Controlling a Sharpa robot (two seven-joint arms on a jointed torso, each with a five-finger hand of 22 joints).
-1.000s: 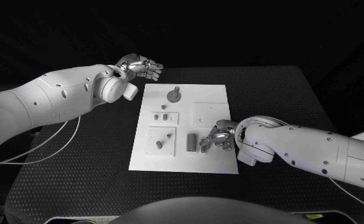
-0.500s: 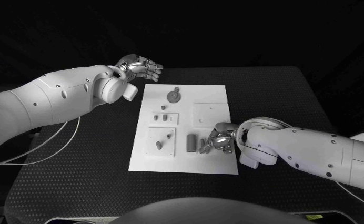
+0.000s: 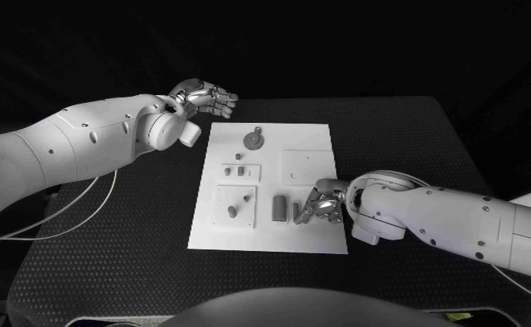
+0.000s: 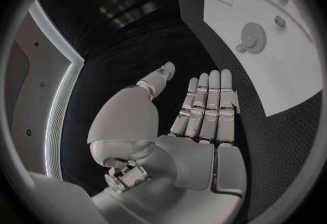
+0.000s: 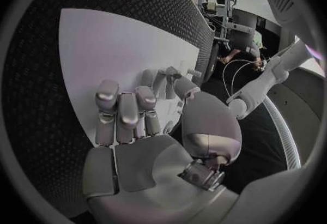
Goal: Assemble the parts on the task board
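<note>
Parts lie scattered over the white board (image 3: 265,227) at the middle of the black table (image 3: 420,135), and everything here is placed against that board. Near its far edge sits a round gear (image 3: 253,140) with a small knob beside it. Nearer, on the board's left half, a small raised plate (image 3: 242,171) carries two short pegs, and a second raised plate (image 3: 235,206) just nearer again carries one tilted peg (image 3: 232,210) and a smaller peg. A bare raised square (image 3: 307,164) sits on the board's right half. Toward the near edge, around the board's middle, an upright block (image 3: 280,207) stands with a slimmer piece (image 3: 297,211) just beside it. The right hand (image 3: 322,204) is low over the board's right side, its fingers (image 5: 168,79) bent down at that slimmer piece; whether they pinch it or merely touch it cannot be told. The left hand (image 3: 205,97) is off the board, beyond its far left corner and above the table, holding nothing, with its fingers (image 4: 207,104) straight and side by side and the thumb set apart.
</note>
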